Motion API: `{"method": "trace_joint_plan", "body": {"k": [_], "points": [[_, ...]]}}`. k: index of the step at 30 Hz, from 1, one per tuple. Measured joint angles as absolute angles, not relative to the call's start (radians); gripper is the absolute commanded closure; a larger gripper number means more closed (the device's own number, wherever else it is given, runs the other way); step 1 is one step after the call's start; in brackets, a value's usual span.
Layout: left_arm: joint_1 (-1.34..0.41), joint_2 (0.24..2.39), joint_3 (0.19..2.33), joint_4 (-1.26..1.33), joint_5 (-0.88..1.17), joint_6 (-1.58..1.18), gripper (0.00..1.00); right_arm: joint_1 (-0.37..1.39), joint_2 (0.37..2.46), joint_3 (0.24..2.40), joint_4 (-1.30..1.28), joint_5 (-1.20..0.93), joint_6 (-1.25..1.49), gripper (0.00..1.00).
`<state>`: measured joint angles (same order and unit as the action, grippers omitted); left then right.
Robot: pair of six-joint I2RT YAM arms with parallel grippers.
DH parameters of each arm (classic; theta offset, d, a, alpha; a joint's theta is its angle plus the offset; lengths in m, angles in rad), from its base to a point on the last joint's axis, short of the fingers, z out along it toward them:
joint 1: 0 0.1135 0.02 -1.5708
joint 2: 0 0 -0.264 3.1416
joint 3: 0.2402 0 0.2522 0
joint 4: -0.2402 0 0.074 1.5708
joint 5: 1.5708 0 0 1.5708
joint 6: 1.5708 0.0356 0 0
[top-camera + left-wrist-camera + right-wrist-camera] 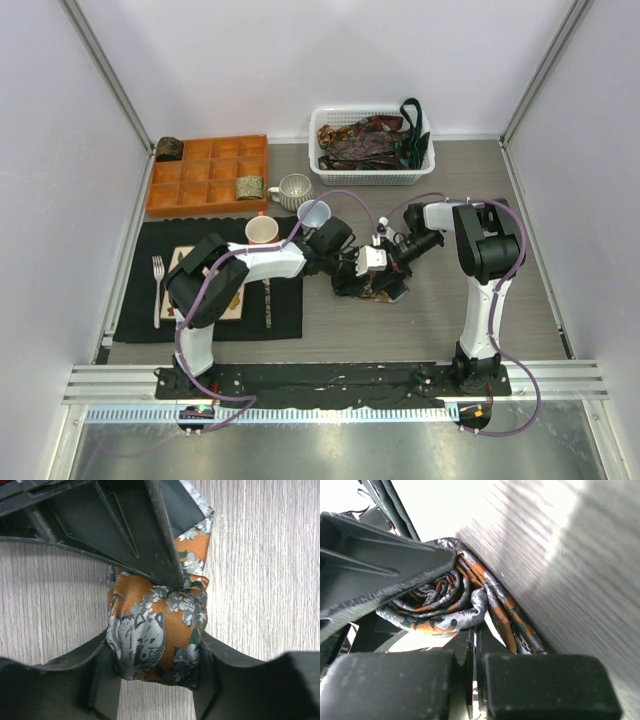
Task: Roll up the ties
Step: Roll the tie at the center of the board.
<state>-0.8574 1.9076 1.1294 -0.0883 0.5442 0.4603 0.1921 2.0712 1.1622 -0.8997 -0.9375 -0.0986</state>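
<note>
Counter (480, 330): black mat (290, 310) on the left, orange tray (205, 175) behind it, white basket (325, 130) at far centre holding loose ties (365, 140). Both sets of jaws meet mid-counter, right of the mat, on one orange-and-grey tie (155, 630). It's wound into a fat roll, tail flat on the counter. Left jaws pinch the roll by its sides. Right jaws pressed together, tip touching the roll; can't tell if cloth is nipped. Two small coils: one (249, 187) in a tray cell, one (169, 149) at the tray's far-left corner.
</note>
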Motion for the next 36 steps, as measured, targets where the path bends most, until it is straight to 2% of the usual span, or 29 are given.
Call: {"method": "trace_joint_plan", "body": {"k": [2, 3, 7, 11, 16, 20, 22, 25, 26, 30, 36], "points": [[-0.859, 1.908, 1.129, -0.088, 0.542, 0.455, 0.61, 0.192, 2.077, 1.177, -0.904, -0.931, -0.098, 0.82], [-0.859, 1.908, 1.129, -0.088, 0.541, 0.453, 0.62, 0.192, 2.078, 1.186, -0.911, -0.928, -0.099, 0.72], [-0.859, 1.908, 1.129, -0.090, 0.526, 0.450, 0.63, 0.188, 2.077, 1.207, -0.923, -0.920, -0.130, 0.56], [-0.864, 1.908, 1.129, -0.093, 0.508, 0.449, 0.62, 0.176, 2.051, 1.203, -0.951, -0.939, -0.182, 0.41], [-0.876, 1.908, 1.139, -0.107, 0.478, 0.448, 0.57, 0.168, 1.975, 1.198, -1.005, -1.007, -0.253, 0.36], [-0.886, 1.915, 1.159, -0.126, 0.457, 0.443, 0.57, 0.189, 1.969, 1.199, -1.023, -1.048, -0.275, 0.39], [-0.889, 1.918, 1.164, -0.131, 0.452, 0.441, 0.56, 0.193, 1.969, 1.200, -1.018, -1.053, -0.272, 0.45], [-0.889, 1.918, 1.165, -0.133, 0.449, 0.438, 0.54, 0.198, 1.969, 1.199, -0.997, -1.038, -0.252, 0.67], [-0.889, 1.918, 1.165, -0.133, 0.448, 0.437, 0.53, 0.197, 1.969, 1.199, -0.987, -1.025, -0.243, 0.77], [-0.889, 1.918, 1.165, -0.132, 0.448, 0.431, 0.36, 0.196, 1.993, 1.199, -0.965, -0.984, -0.203, 0.99], [-0.889, 1.918, 1.164, -0.139, 0.452, 0.440, 0.26, 0.174, 2.028, 1.196, -0.981, -0.979, -0.184, 0.99]]}}
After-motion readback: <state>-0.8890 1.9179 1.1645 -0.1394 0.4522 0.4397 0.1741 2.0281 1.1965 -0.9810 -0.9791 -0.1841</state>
